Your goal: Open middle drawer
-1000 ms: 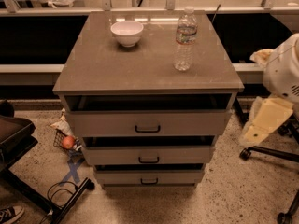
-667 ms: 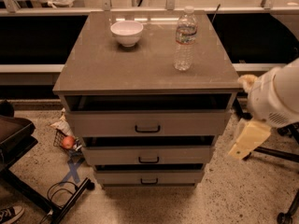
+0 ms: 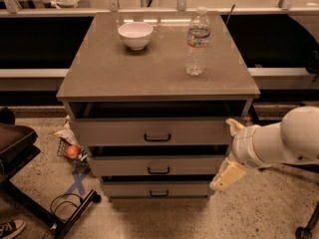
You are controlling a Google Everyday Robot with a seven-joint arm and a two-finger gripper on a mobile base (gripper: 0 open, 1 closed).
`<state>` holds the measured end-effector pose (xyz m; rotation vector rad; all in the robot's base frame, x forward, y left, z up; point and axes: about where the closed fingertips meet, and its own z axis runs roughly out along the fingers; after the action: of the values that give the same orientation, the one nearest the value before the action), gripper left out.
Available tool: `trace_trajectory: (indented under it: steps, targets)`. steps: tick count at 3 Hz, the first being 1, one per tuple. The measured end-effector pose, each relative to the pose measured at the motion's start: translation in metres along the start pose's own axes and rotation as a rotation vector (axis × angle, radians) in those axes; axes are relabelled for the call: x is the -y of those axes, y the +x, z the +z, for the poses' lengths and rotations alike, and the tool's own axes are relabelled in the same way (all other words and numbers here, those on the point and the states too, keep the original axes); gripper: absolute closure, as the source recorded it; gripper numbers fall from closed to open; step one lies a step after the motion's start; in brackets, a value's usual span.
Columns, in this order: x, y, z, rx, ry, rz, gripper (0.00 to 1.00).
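While the cabinet (image 3: 149, 78) fills the centre of the view, seen from the front and slightly above, the robot's white arm (image 3: 284, 143) reaches in from the cabinet's right side. The gripper (image 3: 227, 153) hangs just beside the cabinet's front right corner, level w/ the middle drawer (image 3: 119, 166). Its two tan fingers (image 3: 225, 176) are spread wide, one pointing up and one pointing down, holding nothing and apparently not touching the cabinet.

The middle drawer is the 2nd of 3 stacked in the cabinet's front. It is a shallow grey-beige panel w/ a small black bar handle (image 3: 158, 171) at its centre and a dark gap above it. The top drawer (image 3: 114, 132) above it is taller and wider, w/ the same handle. The bottom drawer (image 3: 124, 189) looks smallest.

On the cabinet's top, a white bowl (image 3: 135, 34) sits toward the back left. A clear plastic water bottle (image 3: 198, 41) stands upright toward the front right, well apart from the bowl.

On the floor left of the cabinet lie a red round fruit (image 3: 73, 151) in a wire basket, a blue tape X (image 3: 77, 182) and black cables.
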<state>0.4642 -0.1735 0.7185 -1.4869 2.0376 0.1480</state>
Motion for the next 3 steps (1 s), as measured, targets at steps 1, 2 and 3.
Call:
trace_trajectory:
  steps: [1, 2, 3]
  targets:
    - [0.011, 0.011, 0.047, 0.035, 0.028, 0.022, 0.0]
    - [0.008, 0.011, 0.056, 0.037, 0.022, 0.016, 0.0]
    - [-0.011, 0.029, 0.091, 0.069, 0.0, 0.016, 0.0]
